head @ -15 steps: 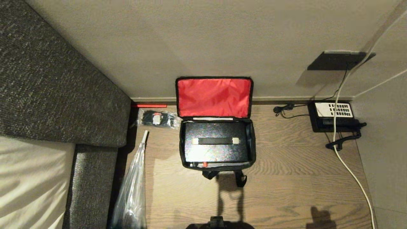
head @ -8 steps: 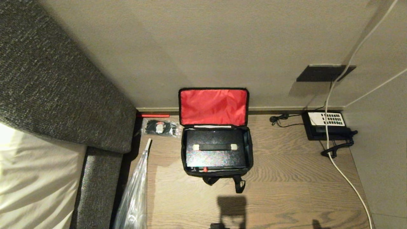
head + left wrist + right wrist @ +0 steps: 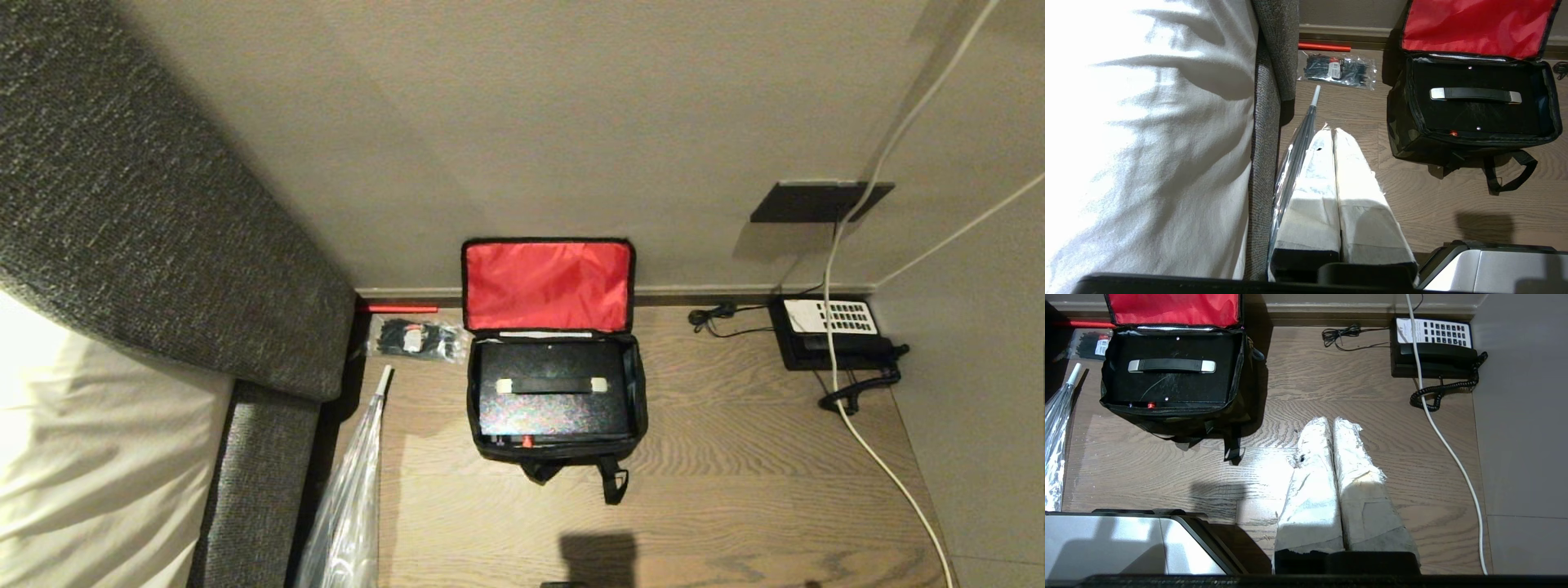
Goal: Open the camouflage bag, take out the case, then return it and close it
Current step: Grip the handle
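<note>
The wooden floor (image 3: 735,474) holds everything here. The camouflage bag (image 3: 557,445) sits on it against the wall, lid up and red inside. Beside the bag lies a small clear packet (image 3: 416,338) of black bits, and a thin red stick (image 3: 402,309) runs along the wall. A clear folded umbrella (image 3: 351,506) lies by the sofa. On the other side sits a black telephone (image 3: 829,331), with a white cable (image 3: 886,474) trailing across the boards.
</note>
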Controlling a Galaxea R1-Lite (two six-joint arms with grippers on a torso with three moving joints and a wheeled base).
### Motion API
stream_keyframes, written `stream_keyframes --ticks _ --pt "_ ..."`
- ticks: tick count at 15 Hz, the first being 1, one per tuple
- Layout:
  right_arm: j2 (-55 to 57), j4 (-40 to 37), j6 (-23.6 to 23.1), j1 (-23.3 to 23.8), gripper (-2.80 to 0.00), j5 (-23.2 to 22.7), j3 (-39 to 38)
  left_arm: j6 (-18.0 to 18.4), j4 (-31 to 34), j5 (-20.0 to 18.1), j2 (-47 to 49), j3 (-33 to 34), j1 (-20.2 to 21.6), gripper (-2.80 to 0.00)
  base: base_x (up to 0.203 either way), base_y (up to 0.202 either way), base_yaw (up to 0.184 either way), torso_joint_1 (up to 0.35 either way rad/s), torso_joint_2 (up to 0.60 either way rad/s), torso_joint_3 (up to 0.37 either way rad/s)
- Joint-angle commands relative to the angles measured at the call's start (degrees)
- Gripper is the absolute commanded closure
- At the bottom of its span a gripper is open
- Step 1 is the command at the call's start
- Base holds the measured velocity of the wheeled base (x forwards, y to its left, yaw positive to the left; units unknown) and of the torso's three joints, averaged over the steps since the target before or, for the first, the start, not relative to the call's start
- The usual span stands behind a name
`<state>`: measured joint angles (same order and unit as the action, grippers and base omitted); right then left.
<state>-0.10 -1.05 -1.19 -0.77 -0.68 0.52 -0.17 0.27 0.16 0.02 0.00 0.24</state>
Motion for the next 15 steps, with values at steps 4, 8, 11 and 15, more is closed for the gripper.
stream_keyframes --ticks 4,8,11,15 --pt "0.01 -0.01 -0.04 -0.02 0.0 -0.02 0.0 -0.11 0.01 0.02 -0.11 0.09 0.02 0.0 -0.031 0.0 0.001 0.001 0.0 0.002" --pt "0.01 -0.01 -0.04 -0.02 0.0 -0.02 0.0 -0.18 0.0 0.11 -0.11 0.09 0.1 0.0 -0.1 0.0 -0.002 0.001 0.0 0.006" --pt "0.04 -0.01 -0.04 -0.02 0.0 -0.02 0.0 -0.18 0.0 0.11 -0.11 0.09 0.02 0.0 0.0 0.0 0.0 0.0 0.0 0.0" --pt "0.05 0.3 -2.21 -0.02 0.0 -0.27 -0.14 -0.18 0.0 0.09 -0.11 0.09 0.02 0.0 0.0 0.0 0.0 0.0 0.0 0.0"
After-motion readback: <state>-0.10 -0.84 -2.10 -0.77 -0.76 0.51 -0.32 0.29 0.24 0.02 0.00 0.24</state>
